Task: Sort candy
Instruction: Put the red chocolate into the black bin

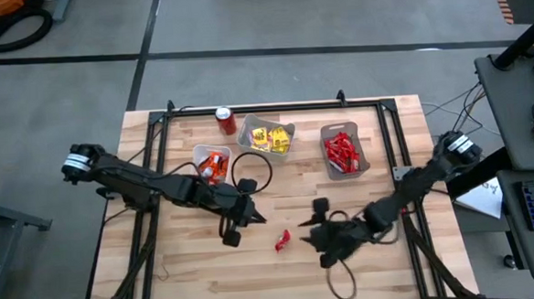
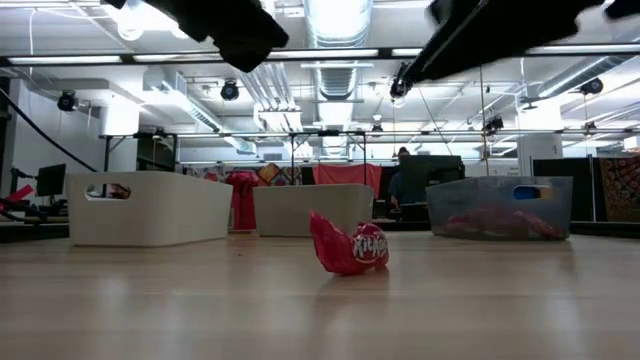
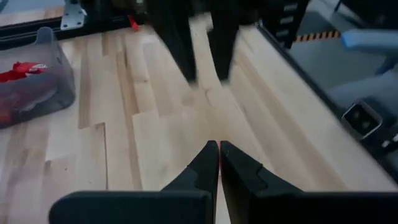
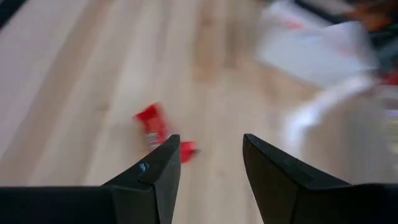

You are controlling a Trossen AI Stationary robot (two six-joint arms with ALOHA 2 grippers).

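Candy is down to two loose pieces, one by the right rail and the other a red wrapped sweet (image 1: 282, 240) lying on the bare wood near the middle of the desk (image 1: 191, 282), well apart from the bins at the far side. Those three bins already hold sorted pieces: orange in the left one (image 1: 212, 161), yellow in the middle one (image 1: 267, 136), red in the clear right one (image 1: 344, 151). The right gripper (image 1: 319, 237) hangs just to the right of the sweet with its jaws part open, and from its wrist the wrapper shows just beyond one finger rather than between the two. To my eye the pick wants a small shift first so the sweet sits centred in the gap, then a straight drop to the wood and a gentle close, since the crinkled foil could skid aside. The left gripper (image 1: 236, 227) waits left of the sweet, jaws pressed together and empty. A red soda can (image 1: 225, 120) stands at the far edge.
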